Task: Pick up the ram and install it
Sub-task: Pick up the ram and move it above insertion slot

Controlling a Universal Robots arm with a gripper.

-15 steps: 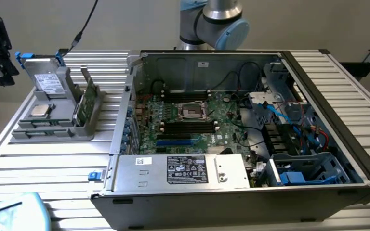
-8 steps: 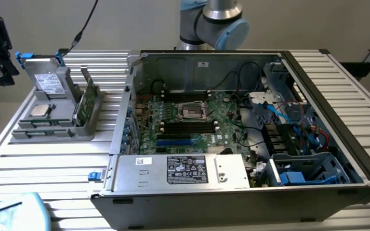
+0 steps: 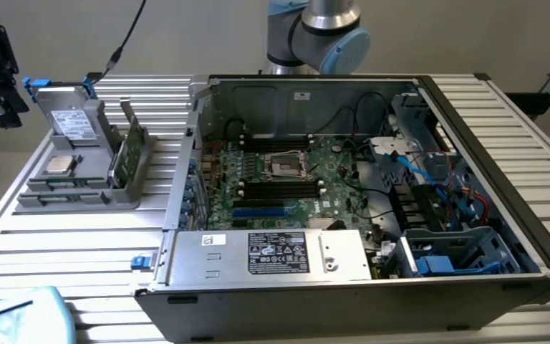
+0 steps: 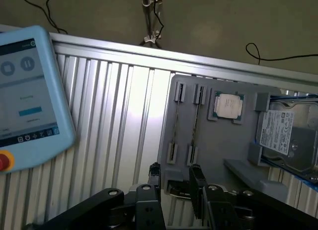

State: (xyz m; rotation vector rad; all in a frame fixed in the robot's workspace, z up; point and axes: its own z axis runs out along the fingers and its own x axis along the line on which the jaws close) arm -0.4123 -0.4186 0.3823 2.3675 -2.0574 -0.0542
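An open computer case (image 3: 256, 100) lies on a slatted metal table (image 3: 74, 244), with its green motherboard (image 3: 337, 179) exposed and a silver power supply (image 3: 198, 261) along its near side. Beside the case, on the exterior view's left, a grey holder (image 3: 74, 197) carries a square silver processor chip (image 3: 60, 165) and a white-labelled drive (image 3: 71, 123). A light-blue teach pendant (image 3: 17, 315) lies off the case's near corner.
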